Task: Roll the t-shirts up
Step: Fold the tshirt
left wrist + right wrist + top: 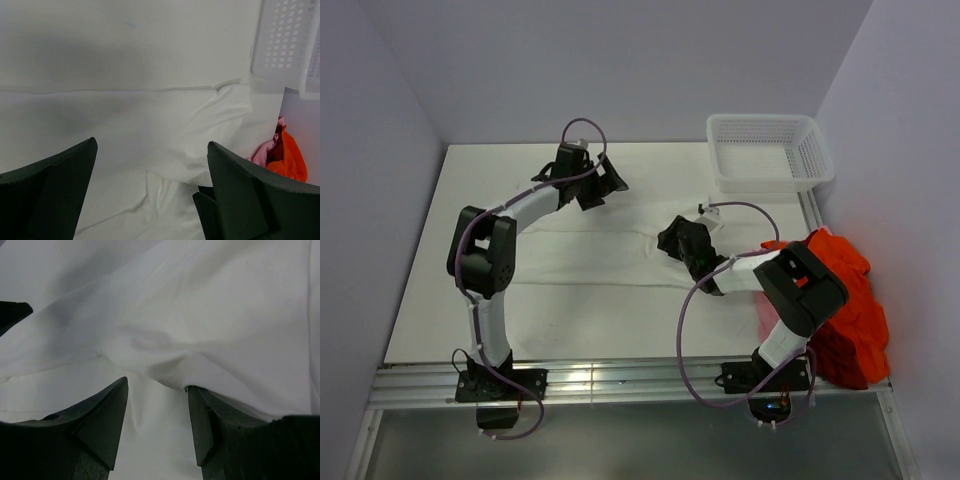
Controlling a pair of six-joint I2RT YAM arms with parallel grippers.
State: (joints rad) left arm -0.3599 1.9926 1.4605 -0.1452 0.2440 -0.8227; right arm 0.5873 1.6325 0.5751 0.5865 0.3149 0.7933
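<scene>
A white t-shirt [590, 250] lies spread flat across the middle of the table. My left gripper [598, 182] hangs over its far edge, and in the left wrist view [152, 142] its jaws stand wide open above wrinkled white cloth [165, 150] with nothing between them. My right gripper [687, 246] is low on the shirt's right end. In the right wrist view [157, 385] its jaws are apart, with a raised fold of the white shirt [165, 360] lying over the tip of the right finger [210, 425]. Orange-red t-shirts [845, 305] are heaped at the table's right edge, behind the right arm.
A white mesh basket [812, 150] stands at the back right corner and shows as a basket wall [282, 40] in the left wrist view. Orange and pink cloth [287, 157] peeks in past the left gripper's right finger. Side walls close in on both sides of the table.
</scene>
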